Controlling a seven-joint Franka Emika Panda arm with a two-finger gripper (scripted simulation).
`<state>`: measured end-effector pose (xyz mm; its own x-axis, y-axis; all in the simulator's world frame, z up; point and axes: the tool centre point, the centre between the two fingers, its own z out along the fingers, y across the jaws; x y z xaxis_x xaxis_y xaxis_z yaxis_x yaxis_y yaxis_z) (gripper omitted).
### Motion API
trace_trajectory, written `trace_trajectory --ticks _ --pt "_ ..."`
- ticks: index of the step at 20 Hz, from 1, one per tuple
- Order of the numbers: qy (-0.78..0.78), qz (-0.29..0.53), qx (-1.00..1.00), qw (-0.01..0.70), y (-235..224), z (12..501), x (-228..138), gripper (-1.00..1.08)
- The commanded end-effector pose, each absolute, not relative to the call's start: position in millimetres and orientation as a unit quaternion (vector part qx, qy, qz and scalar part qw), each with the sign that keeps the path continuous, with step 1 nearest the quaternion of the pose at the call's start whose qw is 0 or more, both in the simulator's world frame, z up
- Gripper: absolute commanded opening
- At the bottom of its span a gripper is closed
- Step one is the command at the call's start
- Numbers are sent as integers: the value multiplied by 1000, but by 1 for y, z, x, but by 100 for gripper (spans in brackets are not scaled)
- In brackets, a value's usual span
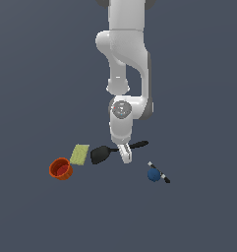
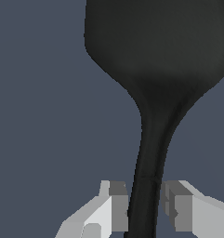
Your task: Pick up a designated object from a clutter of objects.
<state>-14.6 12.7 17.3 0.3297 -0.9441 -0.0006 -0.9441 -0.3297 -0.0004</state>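
Observation:
The black spatula (image 1: pixel 101 153) lies flat on the ground, its broad blade toward the exterior view's left and its thin handle (image 1: pixel 139 144) running right. My gripper (image 1: pixel 125 156) is down at the handle's middle, just right of the blade. In the wrist view the spatula's handle (image 2: pixel 145 195) runs between my two fingers (image 2: pixel 118 207), whose pads sit close against its two sides, with the gripper (image 2: pixel 144 207) shut on it. The blade (image 2: pixel 155 42) fills the upper right of that view. The other clutter lies apart from the spatula.
A yellow-green sponge (image 1: pixel 79 154) lies just left of the blade, and an orange-red cup (image 1: pixel 60 168) stands further left. The blue ball-ended tool (image 1: pixel 156 173) with its black-and-white stick lies to the right, nearer the camera. The ground is plain dark grey.

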Motion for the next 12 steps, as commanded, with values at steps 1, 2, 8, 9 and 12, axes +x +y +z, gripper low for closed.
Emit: trace_trajectory --ticks 1,2,8,9,12 --pt "579 0 -815 0 12 17 -15 -100" --pt "579 0 -815 0 12 17 -15 -100" --pt "579 0 -815 1 12 17 -15 -100" --pt "579 0 -815 1 12 18 -15 -100" --pt "579 0 -815 1 11 22 -16 -100"
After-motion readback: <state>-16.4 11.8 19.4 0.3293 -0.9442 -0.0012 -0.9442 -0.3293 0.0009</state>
